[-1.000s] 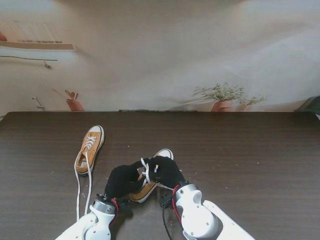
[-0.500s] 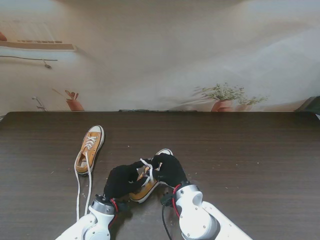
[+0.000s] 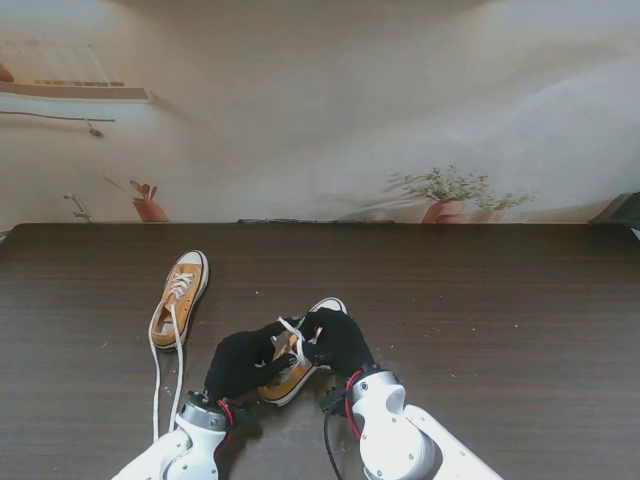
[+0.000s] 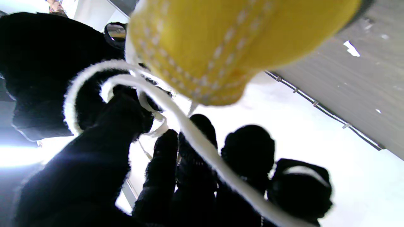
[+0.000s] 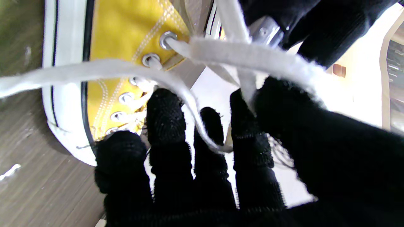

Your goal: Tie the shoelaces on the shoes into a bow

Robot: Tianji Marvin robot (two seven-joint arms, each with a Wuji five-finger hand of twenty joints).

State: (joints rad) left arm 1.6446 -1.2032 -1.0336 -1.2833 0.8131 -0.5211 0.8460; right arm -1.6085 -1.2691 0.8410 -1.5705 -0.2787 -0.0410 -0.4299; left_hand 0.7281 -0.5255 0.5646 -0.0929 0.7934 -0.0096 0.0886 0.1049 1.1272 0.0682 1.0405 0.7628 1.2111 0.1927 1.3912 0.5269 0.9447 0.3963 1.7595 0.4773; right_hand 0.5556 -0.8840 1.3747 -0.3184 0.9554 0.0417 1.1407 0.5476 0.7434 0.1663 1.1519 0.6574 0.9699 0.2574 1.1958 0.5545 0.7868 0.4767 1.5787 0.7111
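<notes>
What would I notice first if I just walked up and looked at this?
Two black-gloved hands, the left hand and right hand, meet over a yellow shoe near me, pulling its white lace. A second yellow shoe lies farther off to the left, its laces trailing loose.

Stand view: high above the shoulders, facing down and outward across the desk point(image 3: 480, 330). Wrist views: very close, looking along the fingers point(image 4: 249, 151) point(image 5: 164, 116). All three share the yellow shoe point(image 3: 300, 365) point(image 4: 221, 37) point(image 5: 120, 47).

- Left robot hand point(image 3: 243, 362) and right robot hand point(image 3: 340, 341) grip white laces point(image 3: 294, 335) over the near shoe point(image 3: 300, 372).
- A second shoe point(image 3: 180, 298) lies far left on the worktop point(image 3: 480, 320).
</notes>
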